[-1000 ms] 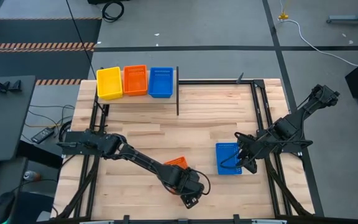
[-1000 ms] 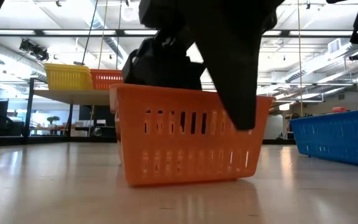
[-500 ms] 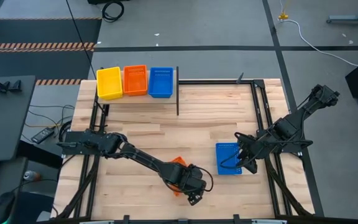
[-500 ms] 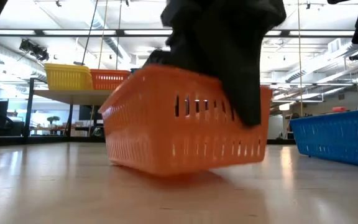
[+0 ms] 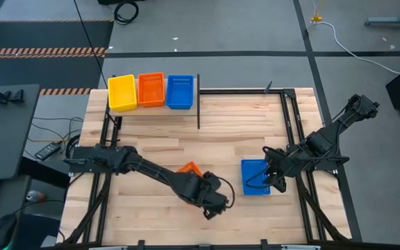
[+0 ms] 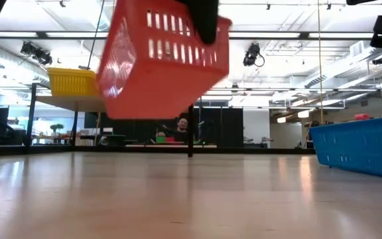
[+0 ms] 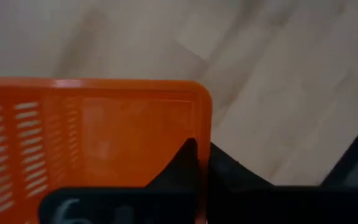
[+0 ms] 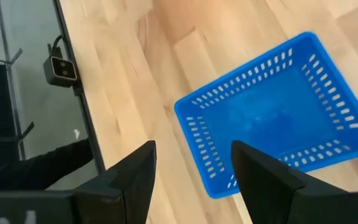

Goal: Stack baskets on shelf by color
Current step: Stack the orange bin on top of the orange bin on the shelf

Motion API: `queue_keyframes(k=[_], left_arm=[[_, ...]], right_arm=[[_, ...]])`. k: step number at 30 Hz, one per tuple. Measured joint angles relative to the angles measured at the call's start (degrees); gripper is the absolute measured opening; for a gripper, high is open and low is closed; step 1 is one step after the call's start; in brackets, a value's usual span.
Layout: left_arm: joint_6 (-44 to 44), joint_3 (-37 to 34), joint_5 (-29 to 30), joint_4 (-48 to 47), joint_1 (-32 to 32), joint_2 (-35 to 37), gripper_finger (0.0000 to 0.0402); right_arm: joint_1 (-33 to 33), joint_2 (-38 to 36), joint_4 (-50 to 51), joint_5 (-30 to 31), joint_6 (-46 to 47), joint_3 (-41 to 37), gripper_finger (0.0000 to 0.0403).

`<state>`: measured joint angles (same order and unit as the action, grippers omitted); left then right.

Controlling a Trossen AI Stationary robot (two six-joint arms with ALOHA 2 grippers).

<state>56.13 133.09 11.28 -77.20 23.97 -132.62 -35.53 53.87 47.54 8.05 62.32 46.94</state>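
Observation:
An orange basket [image 6: 164, 60] hangs tilted in the air near the table's front middle, with my left gripper [image 7: 202, 163] shut on it. From above, the arm hides most of the basket [image 5: 188, 169]. A blue basket [image 8: 278, 112] rests by its bottom on the table at the right, and my right gripper [image 8: 191, 168] hovers part open above its right side. The shelf [image 6: 71, 101] at the far left carries yellow [image 5: 121, 92], orange [image 5: 151, 89] and blue [image 5: 180, 91] baskets side by side. My left gripper holds the orange basket by the rim of one side wall [image 7: 202, 127], close to a corner. One finger [image 7: 185, 158] is inside the basket and the other [image 7: 232, 171] outside, both coming from above. The basket is lifted clear of the table and tilted, its far end hanging lower.
A thin black post [image 5: 198, 101] stands just right of the shelf. Black frame rails [image 5: 290, 118] run along the table's sides. A small camera [image 8: 59, 70] sits at the table's edge. A person [image 6: 181, 126] shows in the room beyond. Bare wood lies between the shelf and the front.
My left gripper has shut on the orange basket's wall and gone up, drifting a little toward the table's far left. The basket first tipped on the table, then came clear of it and now hangs tilted. My right gripper has kept still.

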Motion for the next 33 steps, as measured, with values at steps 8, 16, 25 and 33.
queue_keyframes(k=[8, 16, 25, 33], left_arm=[[-6.11, 0.01, 6.25, -6.84, -2.45, 5.38, 0.0005], [-21.20, 0.03, 13.13, -12.66, -5.58, 11.77, 0.0006], [-34.76, 0.01, 19.79, -12.82, -10.29, 20.19, 0.0005], [-49.65, 0.03, 23.41, -12.81, -17.44, 27.60, 0.0008]], right_arm=[[0.00, 0.02, -0.90, 3.05, -1.54, 0.00, 0.0214], [0.04, 0.02, -1.44, 7.97, 1.74, 0.00, 0.0214], [1.25, 0.11, -1.65, 11.85, 5.28, 0.00, 0.0214], [4.76, 0.13, -2.14, 11.86, 7.17, 0.00, 0.0214]])
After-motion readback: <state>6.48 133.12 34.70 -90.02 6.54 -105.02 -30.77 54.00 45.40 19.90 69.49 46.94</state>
